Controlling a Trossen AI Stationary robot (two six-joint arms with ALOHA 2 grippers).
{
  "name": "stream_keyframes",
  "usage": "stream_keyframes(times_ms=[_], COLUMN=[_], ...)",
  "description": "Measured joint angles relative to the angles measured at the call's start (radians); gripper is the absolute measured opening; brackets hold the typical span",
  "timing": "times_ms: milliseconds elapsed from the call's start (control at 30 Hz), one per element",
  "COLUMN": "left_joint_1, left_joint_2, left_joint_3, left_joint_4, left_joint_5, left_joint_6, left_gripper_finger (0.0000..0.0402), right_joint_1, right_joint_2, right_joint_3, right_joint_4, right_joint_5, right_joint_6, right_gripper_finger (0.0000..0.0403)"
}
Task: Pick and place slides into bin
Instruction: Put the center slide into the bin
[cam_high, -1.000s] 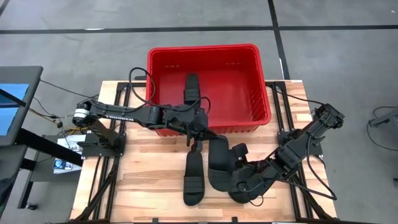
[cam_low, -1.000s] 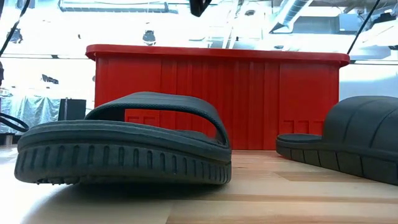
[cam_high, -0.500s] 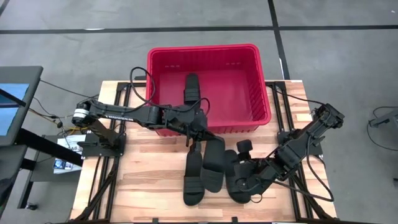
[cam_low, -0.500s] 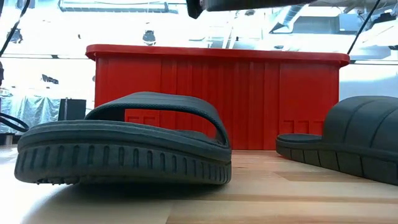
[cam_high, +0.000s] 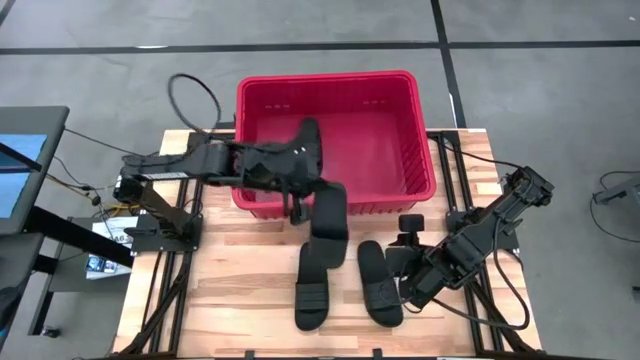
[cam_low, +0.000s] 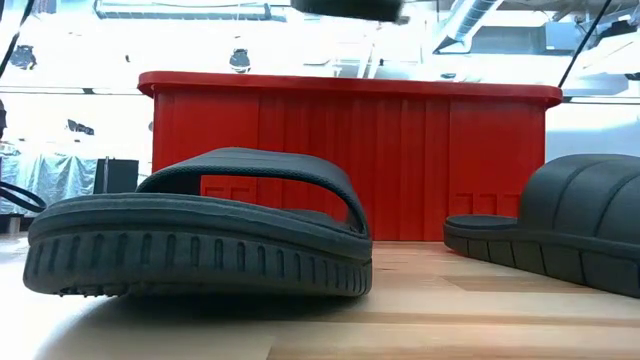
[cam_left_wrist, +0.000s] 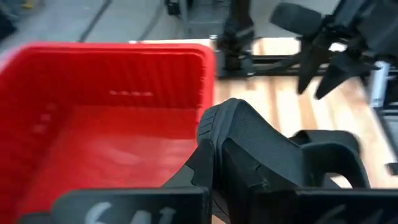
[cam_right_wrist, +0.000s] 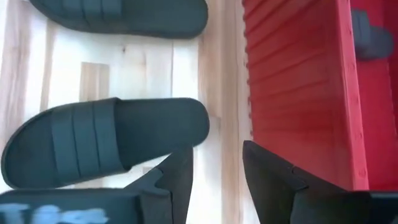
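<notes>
Overhead: wooden table, grey concrete floor. Left gripper clamped on slide at bin rim; right gripper spread, empty. Bin interior partly hidden.

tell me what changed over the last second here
The left gripper, shut on a slide, lifted it higher toward the bin. The right gripper let go of that same slide and backed off. The slide in the bin and the left table slide stayed put.
</notes>
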Motion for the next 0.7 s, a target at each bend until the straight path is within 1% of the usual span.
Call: stream_keyframes(times_ms=[133, 267, 433, 567, 700], left_joint_1=[0.005, 0.048, 0.173, 0.288, 0.392], left_joint_2=[0.000, -0.012, -0.028, -0.043, -0.065], left_joint_3=[0.085, 0.106, 0.106, 0.106, 0.106], left_joint_4=[-0.132, -0.212, -0.250, -0.245, -0.252], left_joint_5=[-0.098, -0.120, -0.083, -0.012, 0.032], left_joint_6=[0.045, 0.091, 0.138, 0.182, 0.220], left_gripper_finger=[0.0000, 0.0000, 0.0000, 0.0000, 0.0000], right_joint_1=[0.022, 0.059, 0.105, 0.136, 0.161], right_joint_2=[0.000, 0.000, 0.000, 0.000, 0.000], right_joint_3=[0.000, 0.000, 0.000, 0.000, -0.007], right_joint_4=[-0.029, -0.067, -0.130, -0.191, -0.187], right_joint_5=[0.030, 0.098, 0.167, 0.220, 0.262], right_joint_6=[0.041, 0.096, 0.221, 0.344, 0.377], right_gripper_finger=[0.0128, 0.0130, 0.0134, 0.0134, 0.0133])
